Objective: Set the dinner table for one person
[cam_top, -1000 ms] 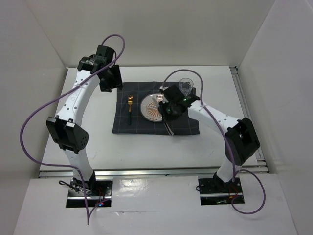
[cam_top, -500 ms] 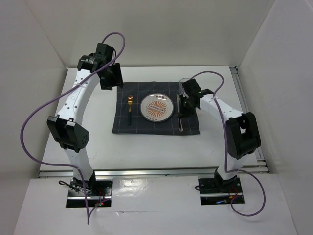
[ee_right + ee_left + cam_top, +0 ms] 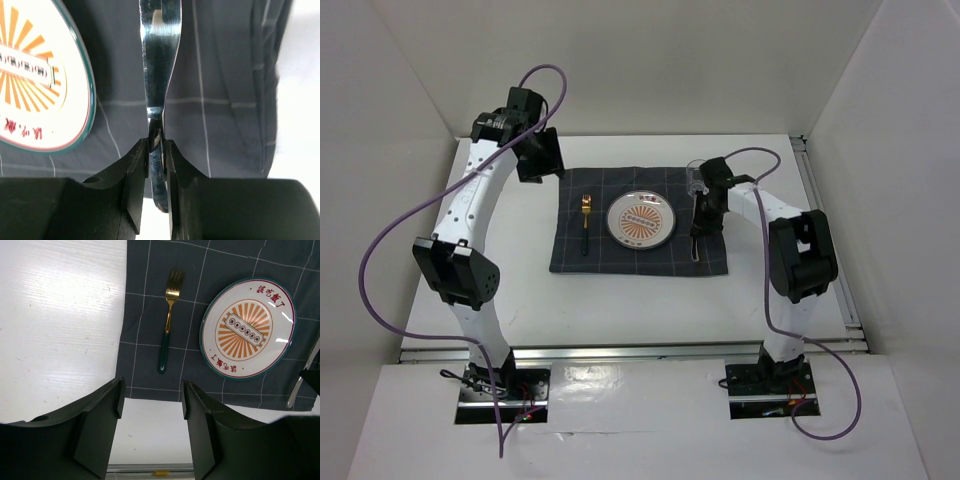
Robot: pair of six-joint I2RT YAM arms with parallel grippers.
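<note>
A dark cloth (image 3: 620, 255) at frame centre carries a fork (image 3: 586, 222), a plate (image 3: 641, 220) and a knife (image 3: 696, 250), left to right. The right gripper (image 3: 701, 222) sits over the knife's upper end

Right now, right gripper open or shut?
Shut on the silver utensil: the right gripper fingers pinch its thin neck, no gap visible.

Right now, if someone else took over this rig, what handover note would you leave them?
Left gripper: open, empty, raised near the cloth's far-left corner.
Right gripper: shut on the knife, right of the plate; whether it touches the cloth I cannot tell.
Done: cloth on the table, plate at its middle, fork left of it, glass at the far-right corner.
To do: release the knife beside the plate, withdraw.
</note>
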